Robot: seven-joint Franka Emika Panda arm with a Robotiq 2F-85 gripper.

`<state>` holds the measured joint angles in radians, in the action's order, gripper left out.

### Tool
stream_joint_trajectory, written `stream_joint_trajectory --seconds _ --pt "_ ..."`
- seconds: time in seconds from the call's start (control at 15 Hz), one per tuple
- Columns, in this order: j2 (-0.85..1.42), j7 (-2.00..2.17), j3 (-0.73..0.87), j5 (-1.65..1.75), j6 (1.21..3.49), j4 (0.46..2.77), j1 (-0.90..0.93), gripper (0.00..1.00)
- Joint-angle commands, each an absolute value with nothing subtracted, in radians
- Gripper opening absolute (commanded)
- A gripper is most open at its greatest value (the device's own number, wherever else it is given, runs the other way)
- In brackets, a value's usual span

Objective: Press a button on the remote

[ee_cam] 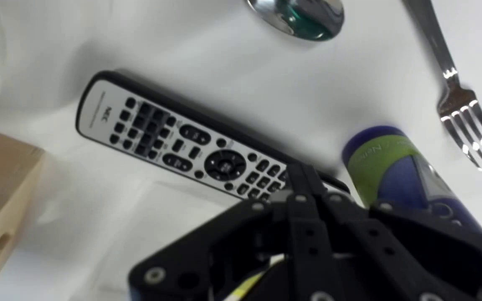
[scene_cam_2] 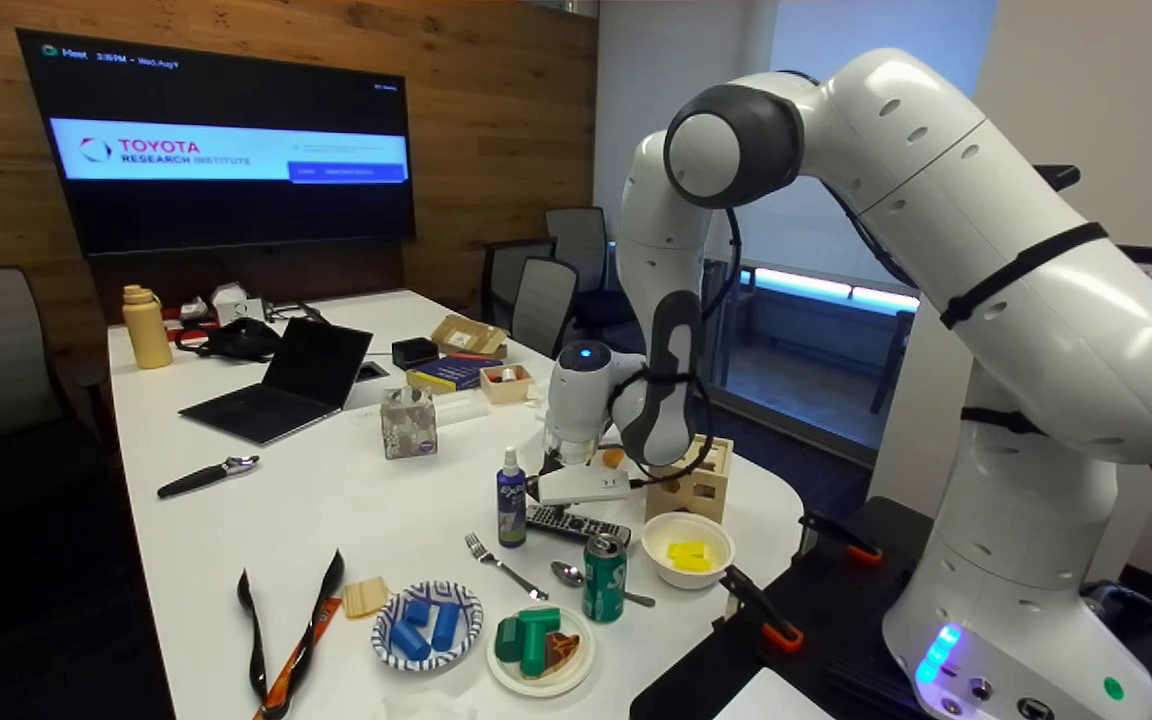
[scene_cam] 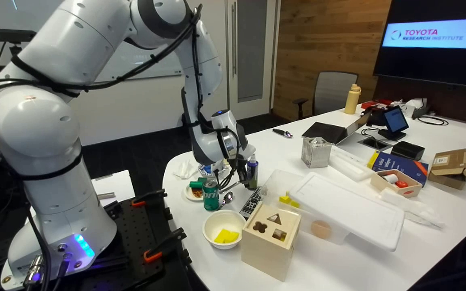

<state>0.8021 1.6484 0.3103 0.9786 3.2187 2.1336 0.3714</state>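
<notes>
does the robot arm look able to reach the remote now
Probably yes: the shut gripper appears at or just over the remote near one end, and nothing lies on the buttons that show. The spray bottle stands close beside that end, so a sideways move might bump it.

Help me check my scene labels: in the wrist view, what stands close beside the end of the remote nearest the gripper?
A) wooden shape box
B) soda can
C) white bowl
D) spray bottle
D: the wrist view shows the spray bottle close beside the end of the remote that the gripper partly hides.
</notes>
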Motion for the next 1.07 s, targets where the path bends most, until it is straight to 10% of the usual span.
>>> stream_joint_trajectory --seconds 0.0,0.73,1.0 --pt "0.598 1.597 0.271 0.998 3.036 2.243 0.398 0.26" --pt "0.302 1.160 0.027 0.746 2.907 2.345 0.213 0.99" --pt "0.269 1.011 -0.052 0.627 2.881 2.357 0.137 1.00"
